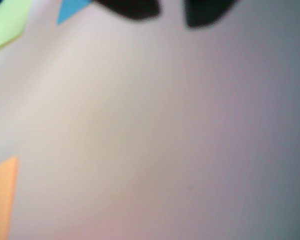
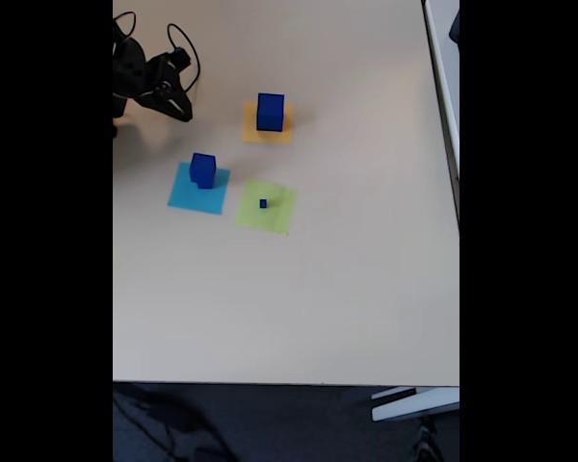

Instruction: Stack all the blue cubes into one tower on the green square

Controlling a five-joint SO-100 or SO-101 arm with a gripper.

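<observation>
A large blue cube [image 2: 270, 111] stands on an orange paper square [image 2: 267, 134]. A smaller blue cube [image 2: 203, 169] rests on the back edge of a light-blue square [image 2: 193, 194]. A tiny blue cube [image 2: 263, 203] lies near the middle of the green square [image 2: 275, 218]. My gripper [image 2: 181, 108] hovers at the table's far left corner, away from all the cubes. In the blurred wrist view, the gripper [image 1: 172, 11] shows two dark fingertips [image 1: 132, 7] apart with nothing between them, and a corner of the green square [image 1: 7, 22] sits at the top left.
Black cables [image 2: 178, 38] loop behind the arm at the far left. The table's right edge [image 2: 443, 144] runs along a gap. The wrist view also catches corners of the light-blue square [image 1: 70, 10] and the orange square [image 1: 1, 200].
</observation>
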